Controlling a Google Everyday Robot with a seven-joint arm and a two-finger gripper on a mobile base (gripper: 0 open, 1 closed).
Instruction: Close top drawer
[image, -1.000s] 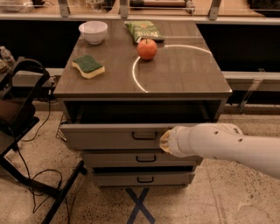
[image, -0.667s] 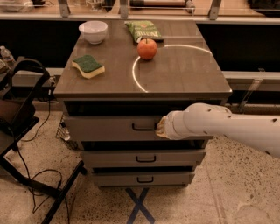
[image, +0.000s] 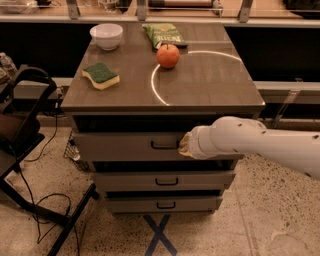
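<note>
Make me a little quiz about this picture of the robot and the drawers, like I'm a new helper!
1. True or false: the gripper is up on the tabletop beside the apple.
2. What is the gripper touching? A) the sponge B) the front of the top drawer, just right of its handle C) the bowl
3. Fill in: the cabinet has ___ drawers.
Key: 1 false; 2 B; 3 three.

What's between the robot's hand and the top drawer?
Nothing, in the camera view: the hand appears to sit right against the top drawer front, beside its small black handle.
</note>
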